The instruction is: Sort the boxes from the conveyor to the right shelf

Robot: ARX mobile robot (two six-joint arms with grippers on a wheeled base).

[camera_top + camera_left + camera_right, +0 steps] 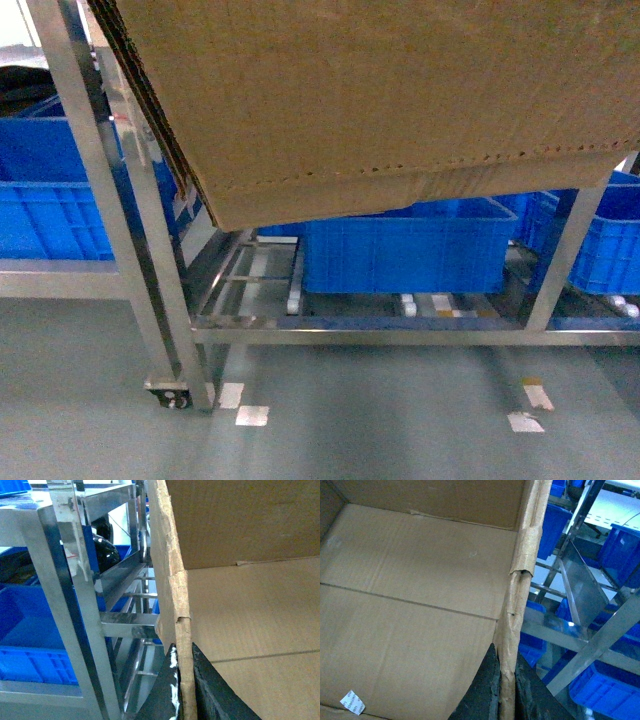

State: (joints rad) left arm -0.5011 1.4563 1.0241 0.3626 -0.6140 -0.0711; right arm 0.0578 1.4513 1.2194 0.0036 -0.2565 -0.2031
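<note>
Aloft before the steel rack, tilted — an open cardboard box, bare inside save a small white label, walls pinched by left gripper and right gripper; blue bins on the lower tier.

Tilted cardboard box before steel shelf

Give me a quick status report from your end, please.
Left end effector clamped on the box wall; right end effector clamped on the opposite wall. Box raised, tilted, at the shelf. Blue bin on the tier below.
</note>
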